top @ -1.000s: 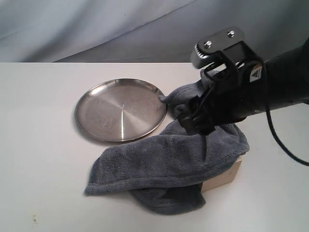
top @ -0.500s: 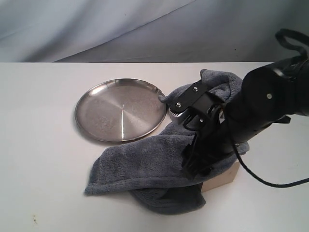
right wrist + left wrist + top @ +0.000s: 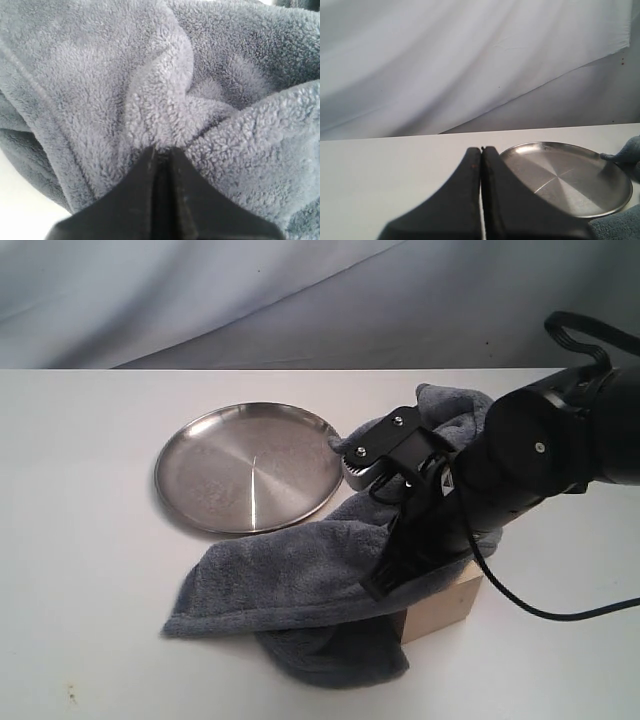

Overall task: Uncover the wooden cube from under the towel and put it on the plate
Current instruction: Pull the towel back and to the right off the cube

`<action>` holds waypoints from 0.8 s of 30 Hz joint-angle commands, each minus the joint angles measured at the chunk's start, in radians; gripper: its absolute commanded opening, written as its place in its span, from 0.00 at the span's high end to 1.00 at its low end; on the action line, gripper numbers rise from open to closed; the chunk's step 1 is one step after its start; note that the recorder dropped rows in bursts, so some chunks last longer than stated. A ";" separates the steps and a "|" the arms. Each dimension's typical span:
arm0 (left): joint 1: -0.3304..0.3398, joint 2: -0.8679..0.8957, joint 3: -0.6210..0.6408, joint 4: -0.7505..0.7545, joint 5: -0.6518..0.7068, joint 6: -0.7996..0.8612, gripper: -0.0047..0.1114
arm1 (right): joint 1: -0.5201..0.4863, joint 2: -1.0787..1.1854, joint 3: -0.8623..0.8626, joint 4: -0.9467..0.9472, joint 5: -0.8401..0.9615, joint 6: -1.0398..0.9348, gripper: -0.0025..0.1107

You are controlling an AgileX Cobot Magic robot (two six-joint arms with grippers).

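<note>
The grey-blue towel (image 3: 290, 575) lies bunched at the front, one corner touching the silver plate (image 3: 220, 470). My right gripper (image 3: 387, 583) presses down into the towel and is shut on a pinched fold of it (image 3: 161, 150); fleece (image 3: 150, 75) fills the right wrist view. The pale wooden cube (image 3: 445, 605) shows one lower corner and side from under the towel's right edge; the rest is covered. My left gripper (image 3: 481, 149) is shut with nothing in it, hovering short of the plate (image 3: 570, 175); it is outside the exterior view.
A white tabletop (image 3: 90, 570) carries everything. A grey-white cloth backdrop (image 3: 200, 290) hangs behind the table. A black cable (image 3: 560, 615) loops from the right arm over the table on the right. A bit of towel (image 3: 630, 150) shows beside the plate.
The right arm dropped from above the towel into it and shut on a fold. The towel has slid left and forward, baring more of the cube's side.
</note>
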 commanded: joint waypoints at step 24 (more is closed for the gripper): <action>0.002 -0.004 0.004 -0.002 -0.011 -0.002 0.96 | -0.268 -0.273 0.007 0.031 -0.558 0.015 0.98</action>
